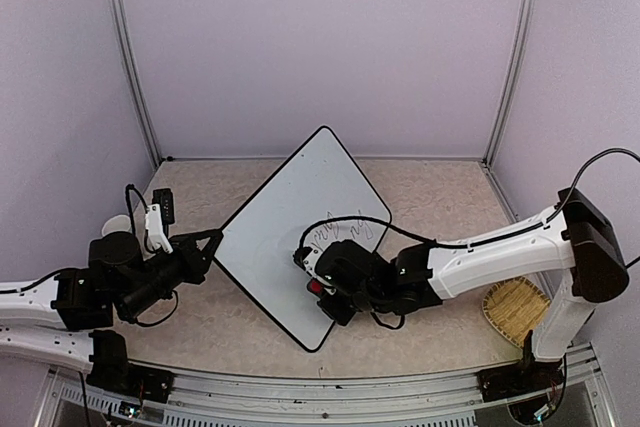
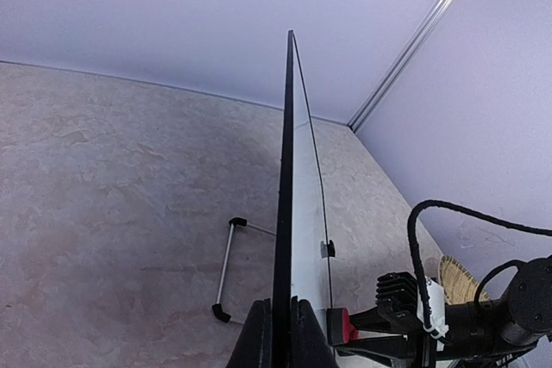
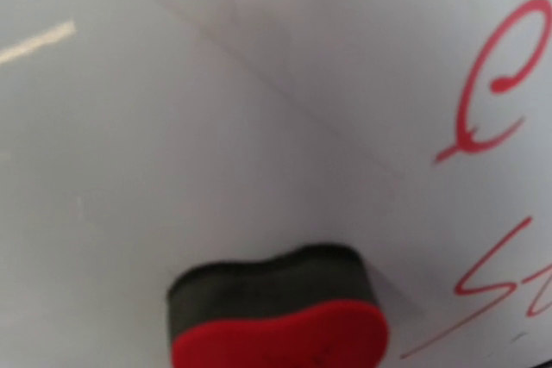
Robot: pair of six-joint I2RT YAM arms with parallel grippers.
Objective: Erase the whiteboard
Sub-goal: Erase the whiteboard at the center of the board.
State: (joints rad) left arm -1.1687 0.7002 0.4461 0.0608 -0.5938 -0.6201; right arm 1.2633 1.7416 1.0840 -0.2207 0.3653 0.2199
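The whiteboard (image 1: 290, 217) stands tilted on the table, seen as a diamond in the top view. Handwriting (image 1: 340, 232) sits on its right half. My left gripper (image 1: 210, 244) is shut on the board's left edge. In the left wrist view the black frame (image 2: 283, 213) runs edge-on between my left gripper's (image 2: 281, 333) fingers. My right gripper (image 1: 318, 282) is shut on a red and black eraser (image 1: 317, 287), pressed on the board's face just below-left of the writing. The right wrist view shows the eraser (image 3: 276, 316) on the white surface (image 3: 216, 127), with red writing (image 3: 492, 101) to its right.
A woven straw basket (image 1: 515, 309) lies at the right by the right arm's base. The board's wire stand (image 2: 226, 269) with black ends rests on the table behind it. Purple walls and metal posts (image 1: 135, 77) close in the back and sides.
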